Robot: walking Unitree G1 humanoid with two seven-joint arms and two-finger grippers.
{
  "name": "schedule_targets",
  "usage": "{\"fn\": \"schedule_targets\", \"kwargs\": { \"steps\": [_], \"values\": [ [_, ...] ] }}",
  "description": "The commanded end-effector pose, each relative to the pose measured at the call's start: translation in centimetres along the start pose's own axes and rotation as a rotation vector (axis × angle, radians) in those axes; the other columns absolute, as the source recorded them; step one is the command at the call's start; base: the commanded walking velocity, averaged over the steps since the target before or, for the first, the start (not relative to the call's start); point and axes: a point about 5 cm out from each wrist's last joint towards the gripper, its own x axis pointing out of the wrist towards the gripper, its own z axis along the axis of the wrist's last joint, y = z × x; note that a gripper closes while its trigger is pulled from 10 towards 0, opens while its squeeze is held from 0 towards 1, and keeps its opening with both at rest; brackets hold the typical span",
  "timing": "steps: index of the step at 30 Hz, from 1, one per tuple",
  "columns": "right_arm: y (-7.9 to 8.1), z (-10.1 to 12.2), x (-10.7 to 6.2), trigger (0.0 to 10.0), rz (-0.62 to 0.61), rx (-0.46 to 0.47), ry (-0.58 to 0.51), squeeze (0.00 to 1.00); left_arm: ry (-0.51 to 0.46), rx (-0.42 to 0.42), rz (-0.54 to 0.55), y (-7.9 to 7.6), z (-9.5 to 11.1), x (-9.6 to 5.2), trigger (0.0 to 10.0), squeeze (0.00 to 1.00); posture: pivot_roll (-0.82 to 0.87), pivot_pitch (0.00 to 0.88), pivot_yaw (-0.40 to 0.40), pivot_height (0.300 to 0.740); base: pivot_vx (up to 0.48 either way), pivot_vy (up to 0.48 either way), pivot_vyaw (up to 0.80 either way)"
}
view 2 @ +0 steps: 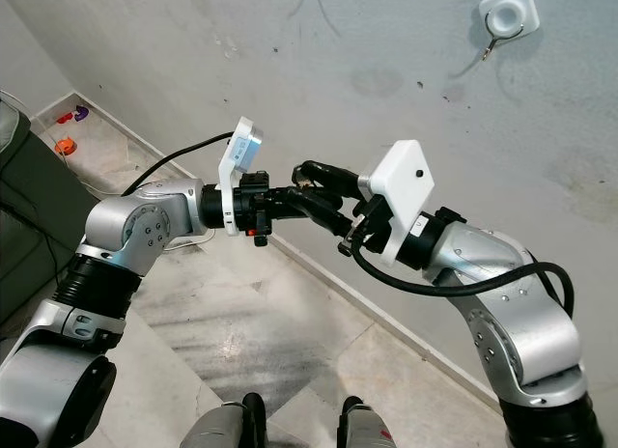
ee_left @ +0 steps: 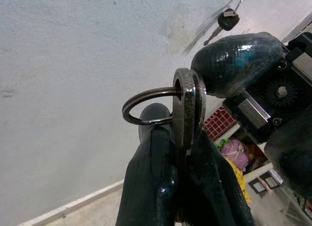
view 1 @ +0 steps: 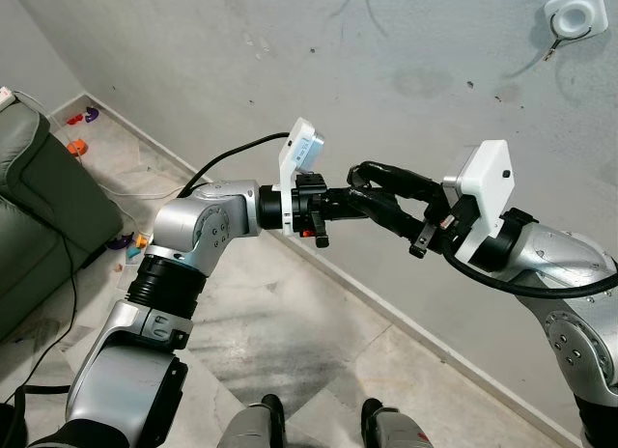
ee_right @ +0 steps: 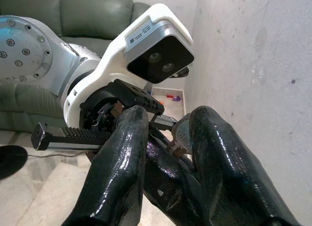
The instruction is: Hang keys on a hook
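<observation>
Holds the keys [ee_left: 187,109] high in front of the chest, close to the grey wall [view 1: 290,52], pinched by their blades in the closed jaws of the left gripper [view 1: 381,211]. Leaves the key ring [ee_left: 146,106] free, sticking out sideways past the black fingers [ee_left: 156,187] toward the wall. Brings the right gripper [view 2: 319,178] in from the opposite side, with its jaws spread and straddling the left fingertips and the keys; rests one right fingertip [ee_left: 234,65] against the top of the key heads, without any visible clamp from the other.

Looks like a hand-over or a regrip in mid-air, not the hanging itself. Has the keys lifted and secured, then, but nothing on the hook. Shows the white hook [view 1: 575,18] up on the wall, well apart from the keys, above and to the right. Shows also another key [ee_left: 226,19] already hanging on the wall, farther along. Leaves, by this judgement, settling the grip, carrying the ring up to the hook, threading it over the prong and letting go.

Folds the left arm at the elbow and points the forearm across the body toward the right. Bends the right arm inward likewise, pointing left, so that the grippers meet nose to nose. Stands on the tiled floor [view 1: 290,322], with a green sofa [view 1: 39,197] and small toys [view 1: 77,147] off to the left.
</observation>
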Motion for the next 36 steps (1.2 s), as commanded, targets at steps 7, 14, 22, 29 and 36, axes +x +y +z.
{"fn": "schedule_targets", "kwargs": {
  "steps": [7,14,22,29,36],
  "values": [
    [0.0,-0.4,0.1,10.0,0.0,-0.037,0.039,0.0,0.01,0.051,-0.003,-0.3,0.6,-0.1,10.0,0.0,-0.13,0.194,0.124,0.74,0.0,0.0,0.0],
    [-0.5,-1.0,0.0,10.0,-0.028,-0.068,0.081,0.0,0.009,0.055,0.001,-0.3,0.7,-0.2,10.0,0.0,-0.13,0.195,0.123,0.74,0.0,0.0,0.0],
    [-1.2,-1.5,0.2,7.9,-0.098,-0.122,0.144,0.0,0.011,0.059,0.008,-0.4,0.7,-0.3,10.0,0.0,-0.12,0.195,0.126,0.74,0.0,0.0,0.0],
    [-1.2,-2.1,0.2,10.0,-0.132,-0.136,0.173,0.0,0.008,0.062,0.014,-0.3,0.8,-0.3,10.0,0.0,-0.12,0.201,0.126,0.74,0.0,0.0,0.0],
    [-2.4,-1.0,0.0,10.0,-0.203,-0.111,0.097,0.0,0.012,0.058,0.021,-0.3,0.6,-0.4,10.0,0.0,-0.12,0.202,0.125,0.74,0.0,0.0,0.0]
  ]
}}
